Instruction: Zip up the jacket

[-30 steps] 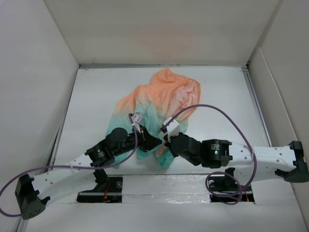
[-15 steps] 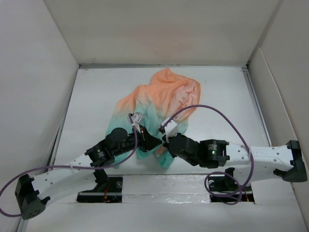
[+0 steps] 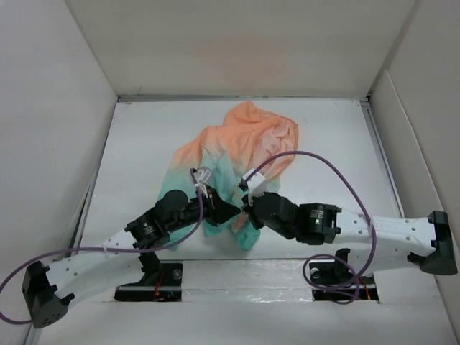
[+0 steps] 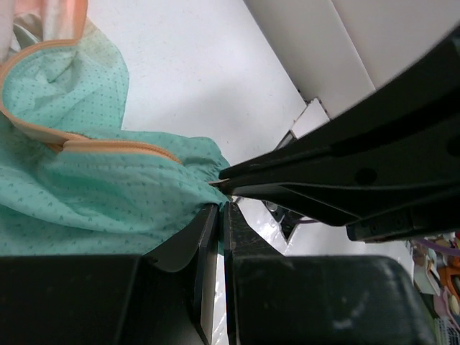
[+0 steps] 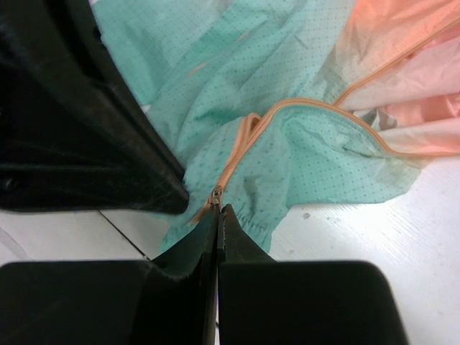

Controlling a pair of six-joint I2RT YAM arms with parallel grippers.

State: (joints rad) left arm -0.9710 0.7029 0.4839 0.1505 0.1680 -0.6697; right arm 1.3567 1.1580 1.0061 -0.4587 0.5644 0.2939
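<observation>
The jacket (image 3: 241,151) lies crumpled mid-table, orange at the far end and teal near the arms. Its orange zipper (image 5: 302,108) curves across the teal cloth and ends low at the hem, where the small metal slider (image 5: 215,194) sits. My right gripper (image 5: 218,210) is shut on the slider's pull tab; it also shows in the top view (image 3: 248,208). My left gripper (image 4: 221,208) is shut on the teal hem (image 4: 144,194) right beside it, also seen from above (image 3: 233,210). The two grippers nearly touch tip to tip.
White walls enclose the table (image 3: 144,144) on three sides. Purple cables (image 3: 345,180) loop over both arms. The table's near edge and the arm bases (image 3: 158,277) lie just on the near side of the grippers.
The right arm has shifted slightly left and toward the far side, drawing its gripper closer over the hem. The left arm and the jacket barely moved.
</observation>
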